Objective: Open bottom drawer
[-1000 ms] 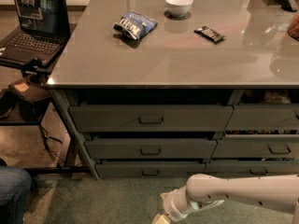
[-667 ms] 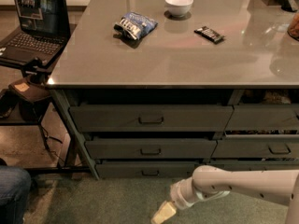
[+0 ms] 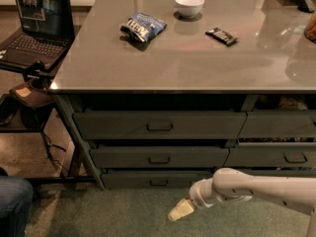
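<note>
Down before the shut bottom drawer (image 3: pixel 158 178), its inside hidden, hangs the pincer (image 3: pixel 180 210), open or closed I cannot tell.

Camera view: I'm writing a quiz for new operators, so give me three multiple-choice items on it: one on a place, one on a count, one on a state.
1. Where is the cream-tipped gripper?
A) on the grey tabletop
B) low over the green carpet
C) on the laptop

2. How many wide drawers does the left stack hold?
A) one
B) three
C) five

3. The shallow dark grey-green bottom drawer is:
A) pushed in
B) pulled fully out
C) lying on the floor

Answers:
1. B: it hangs below and right of that drawer's dark loop handle.
2. B: three fronts sit one above another.
3. A: none of its inside shows.
</note>
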Robot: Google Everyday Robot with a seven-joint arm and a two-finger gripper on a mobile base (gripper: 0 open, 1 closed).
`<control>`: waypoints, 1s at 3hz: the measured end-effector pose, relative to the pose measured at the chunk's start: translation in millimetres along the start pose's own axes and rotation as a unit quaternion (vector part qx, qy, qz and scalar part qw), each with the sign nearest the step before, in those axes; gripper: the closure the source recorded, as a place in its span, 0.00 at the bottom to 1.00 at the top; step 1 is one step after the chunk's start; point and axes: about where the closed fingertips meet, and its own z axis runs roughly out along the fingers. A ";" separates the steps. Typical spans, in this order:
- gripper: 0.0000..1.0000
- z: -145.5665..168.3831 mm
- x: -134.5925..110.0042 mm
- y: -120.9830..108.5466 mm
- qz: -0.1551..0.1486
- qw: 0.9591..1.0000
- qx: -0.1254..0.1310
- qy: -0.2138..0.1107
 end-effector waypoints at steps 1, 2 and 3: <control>0.00 -14.4 4.3 -11.5 -0.038 0.998 0.027 -0.032; 0.00 -55.1 -7.2 -44.7 -0.115 0.988 0.069 -0.080; 0.00 -68.4 -7.1 -53.1 -0.150 0.983 0.074 -0.081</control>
